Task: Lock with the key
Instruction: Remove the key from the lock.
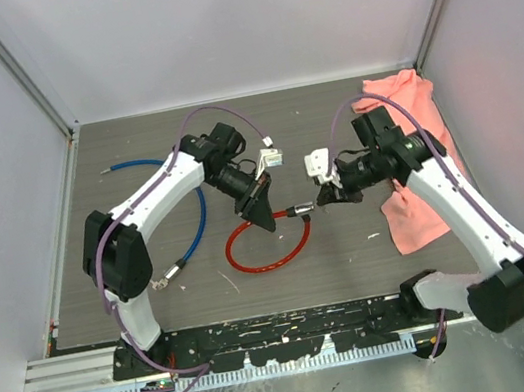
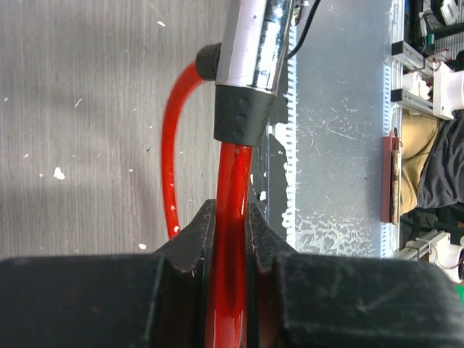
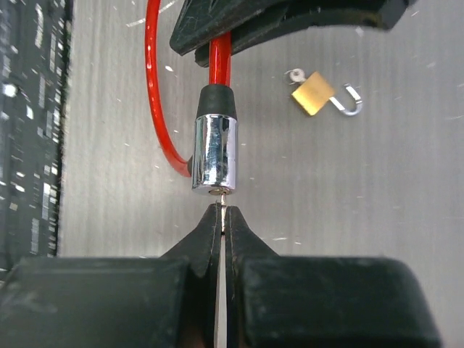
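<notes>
The left hand (image 2: 230, 212) clamps the red cable (image 2: 233, 174); the right hand (image 3: 221, 212) pinches the key (image 3: 222, 196), with the chrome lock barrel (image 3: 214, 152) just ahead.

Left arm (image 1: 156, 199) bent, reaching in toward middle. Right arm (image 1: 462, 206) bent too, reaching in from other side. Wrists point at each other. Left gripper (image 2: 228, 214) squeezes red cable (image 2: 233, 174). Right gripper (image 3: 221, 212) pinched tight on thin key (image 3: 222, 197). Grippers near, not touching.
</notes>
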You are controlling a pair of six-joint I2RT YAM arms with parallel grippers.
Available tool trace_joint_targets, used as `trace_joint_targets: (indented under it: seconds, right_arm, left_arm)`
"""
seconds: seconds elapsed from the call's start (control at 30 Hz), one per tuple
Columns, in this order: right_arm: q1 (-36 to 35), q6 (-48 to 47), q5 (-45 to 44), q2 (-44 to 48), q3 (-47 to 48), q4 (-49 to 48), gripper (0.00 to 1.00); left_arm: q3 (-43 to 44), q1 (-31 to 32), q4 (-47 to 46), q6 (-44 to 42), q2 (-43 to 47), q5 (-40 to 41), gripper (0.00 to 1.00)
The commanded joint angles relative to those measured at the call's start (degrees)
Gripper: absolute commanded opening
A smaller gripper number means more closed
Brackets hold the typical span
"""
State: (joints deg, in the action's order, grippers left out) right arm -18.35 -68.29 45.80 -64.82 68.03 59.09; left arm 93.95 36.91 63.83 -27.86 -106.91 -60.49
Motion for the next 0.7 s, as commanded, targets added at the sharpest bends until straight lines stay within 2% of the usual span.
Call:
trace_joint_targets:
  seconds: [0.0, 0.07, 0.13, 0.33, 0.47, 0.57, 0.67]
  right_arm:
    - [2.2, 11.2, 6.9, -5.9, 6.9, 3.7, 0.01]
    - [2.4, 11.8, 10.3, -12.6, 12.2, 13.0, 0.01]
    - [2.9, 12.1, 13.1, -15.9, 13.9, 17.4, 0.01]
    - [3.7, 15.3, 15.7, -16.3, 13.5, 18.5, 0.01]
    - [3.7, 20.6, 11.6, -13.5, 11.0, 11.2, 0.01]
    - [2.0, 22.9, 11.4, -15.2, 11.4, 11.3, 0.01]
    - [-0.6, 29.3, 8.5, -12.7, 7.2, 1.1, 0.01]
  left_arm:
    - [0.1, -1.0, 4.6, 1.2, 0.6, 1.6, 0.0]
    - [-0.7, -1.1, 4.2, 1.2, 1.2, 2.2, 0.0]
    - [-1.6, -1.0, 3.0, 1.8, 1.9, 4.1, 0.0]
    - [-5.2, -1.0, -0.5, 3.4, 4.4, 9.3, 0.0]
    - [-6.7, -0.8, -1.4, 3.8, 5.6, 11.2, 0.0]
    - [-8.5, 0.8, -6.2, 6.1, 7.6, 13.9, 0.0]
    - [-9.8, 2.4, -11.4, 9.4, 9.6, 14.7, 0.0]
